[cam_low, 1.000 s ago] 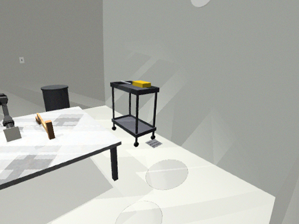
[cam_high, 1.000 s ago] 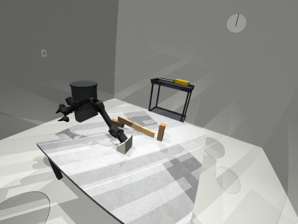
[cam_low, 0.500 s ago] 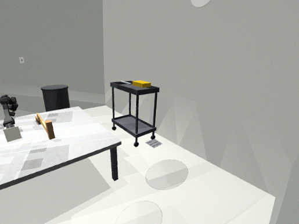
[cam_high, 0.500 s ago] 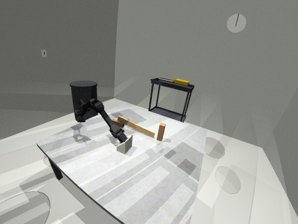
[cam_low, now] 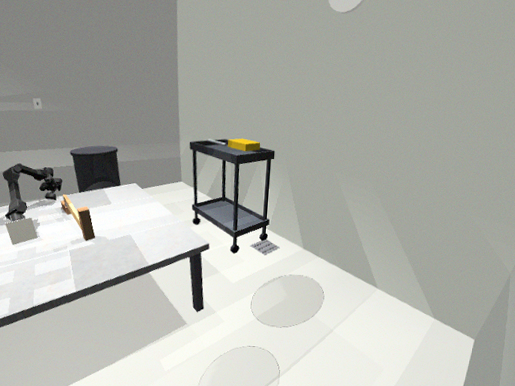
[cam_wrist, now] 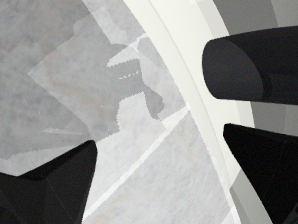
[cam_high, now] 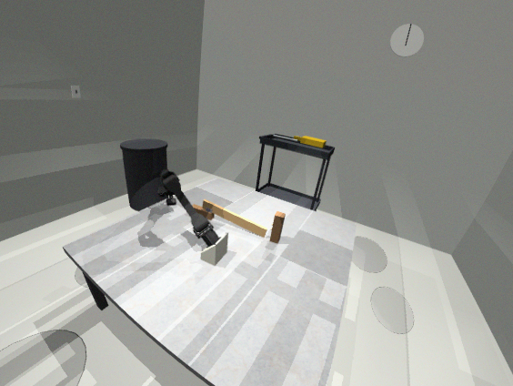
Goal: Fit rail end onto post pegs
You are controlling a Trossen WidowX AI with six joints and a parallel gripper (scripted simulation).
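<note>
The light wooden rail (cam_high: 236,220) (cam_low: 74,212) slopes down from the low brown footboard block (cam_high: 198,209). Its near end is low at the table, just short of the upright brown post (cam_high: 276,228) (cam_low: 86,223), with a small gap between them in the top view. The pegs and the holes cannot be made out. My gripper (cam_high: 170,200) (cam_low: 51,195) (cam_wrist: 162,139) is open and empty. It hangs above the table beyond the footboard end of the rail, well away from the post. The wrist view shows neither rail nor post.
The arm stands on a pale angled base block (cam_high: 215,252) (cam_low: 22,231) beside the rail. A dark bin (cam_high: 145,175) (cam_low: 96,169) stands behind the table, near the gripper's side. A black cart (cam_high: 297,147) (cam_low: 217,151) with a yellow box (cam_high: 314,141) (cam_low: 244,144) stands behind the table.
</note>
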